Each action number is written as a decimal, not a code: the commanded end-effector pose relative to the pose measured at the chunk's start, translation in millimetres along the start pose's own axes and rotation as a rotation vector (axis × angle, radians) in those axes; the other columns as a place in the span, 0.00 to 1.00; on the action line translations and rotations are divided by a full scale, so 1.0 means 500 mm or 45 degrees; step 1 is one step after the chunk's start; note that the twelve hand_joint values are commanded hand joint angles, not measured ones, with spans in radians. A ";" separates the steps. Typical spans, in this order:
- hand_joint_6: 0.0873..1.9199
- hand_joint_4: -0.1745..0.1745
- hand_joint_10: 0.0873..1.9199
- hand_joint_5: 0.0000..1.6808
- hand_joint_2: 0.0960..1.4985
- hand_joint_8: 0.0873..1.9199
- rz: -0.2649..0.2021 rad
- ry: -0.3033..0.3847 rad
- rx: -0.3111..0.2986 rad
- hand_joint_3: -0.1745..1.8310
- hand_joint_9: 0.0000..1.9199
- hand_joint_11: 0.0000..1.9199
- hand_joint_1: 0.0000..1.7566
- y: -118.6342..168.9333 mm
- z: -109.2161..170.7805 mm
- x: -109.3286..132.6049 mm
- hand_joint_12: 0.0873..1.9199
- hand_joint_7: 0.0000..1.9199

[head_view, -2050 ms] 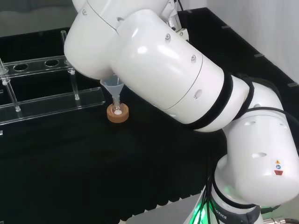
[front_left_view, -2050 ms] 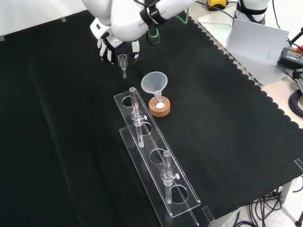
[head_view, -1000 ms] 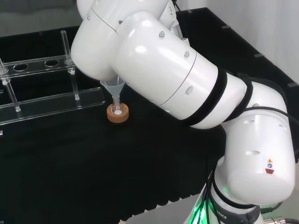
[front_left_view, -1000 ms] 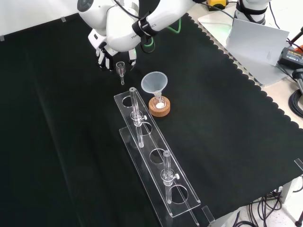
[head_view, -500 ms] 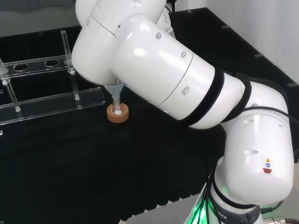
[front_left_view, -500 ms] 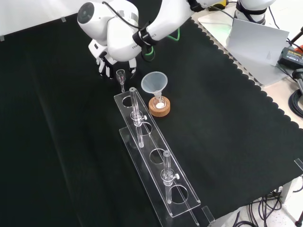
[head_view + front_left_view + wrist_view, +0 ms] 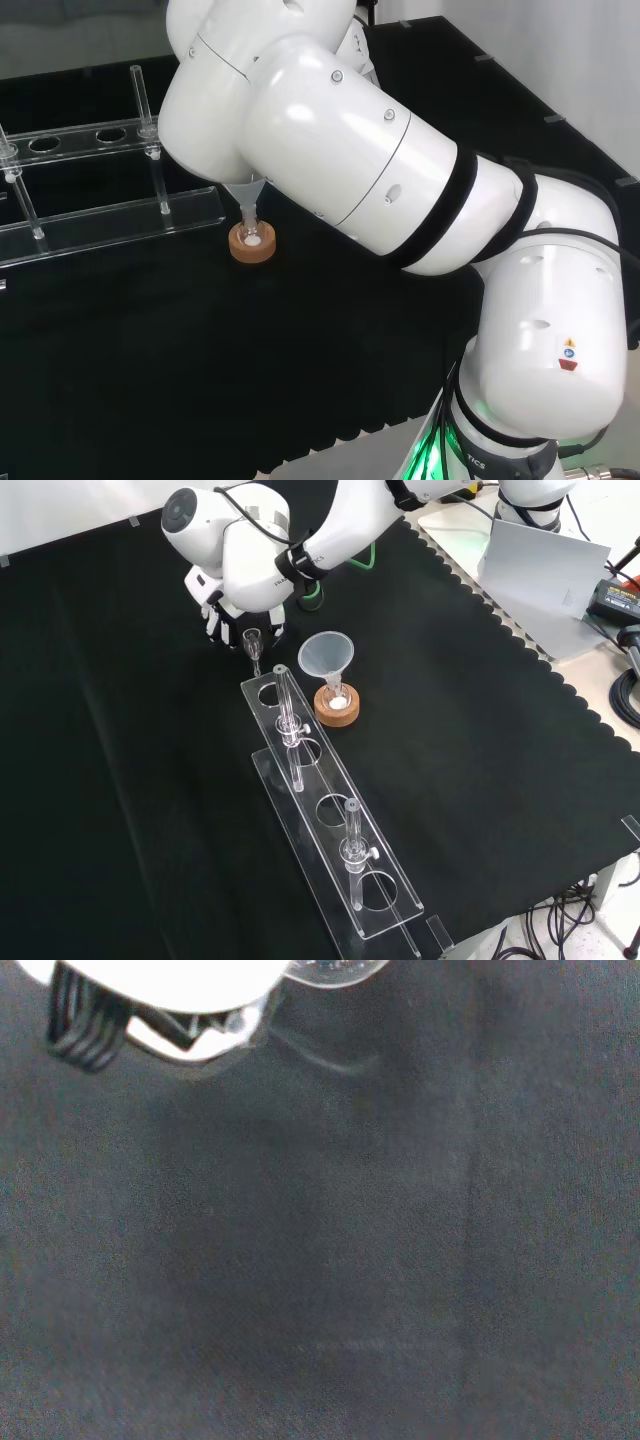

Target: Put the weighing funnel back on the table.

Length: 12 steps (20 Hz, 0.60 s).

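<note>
Lowest in the front view, a clear tube rack (image 7: 321, 778) with two tubes, running up toward centre frame. Just past it, right of centre, the funnel (image 7: 326, 654), upright in a small flask on a cork ring (image 7: 337, 709). Farther up, left of centre, the weighing funnel (image 7: 252, 638), mouth up and stem down, pinched between curled fingers (image 7: 212, 618) of the hand (image 7: 205, 588), just beyond the rack's top end. Stem tip against the surface (image 7: 120, 780) or clear of it: cannot tell.

Probably the lowering step, with no release yet. Risks from here:
- Letting go while upright, then toppling and rolling into the rack.
- Drifting down-frame and knocking the nearest tube.
- Pressing the thin stem into the cloth and snapping it.
</note>
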<state>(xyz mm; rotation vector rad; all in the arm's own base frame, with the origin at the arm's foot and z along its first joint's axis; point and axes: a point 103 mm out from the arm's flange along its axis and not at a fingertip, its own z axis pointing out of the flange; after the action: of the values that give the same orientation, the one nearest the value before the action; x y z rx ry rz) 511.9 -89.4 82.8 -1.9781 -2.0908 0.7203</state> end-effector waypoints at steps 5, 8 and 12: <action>0.33 0.63 0.23 0.53 0.44 0.34 0.057 -0.044 0.098 0.31 0.36 0.27 0.56 0.005 -0.014 0.026 0.62 0.20; 0.29 0.50 0.26 0.35 0.40 0.34 0.057 -0.066 0.148 0.35 0.30 0.21 0.54 0.001 -0.021 0.022 0.65 0.15; 0.14 0.40 0.30 0.22 0.38 0.33 0.071 -0.057 0.180 0.37 0.23 0.16 0.53 -0.011 -0.037 0.011 0.68 0.08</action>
<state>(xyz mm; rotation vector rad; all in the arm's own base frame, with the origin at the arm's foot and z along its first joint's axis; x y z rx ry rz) 517.6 -74.0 91.0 -1.9699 -2.0015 0.8573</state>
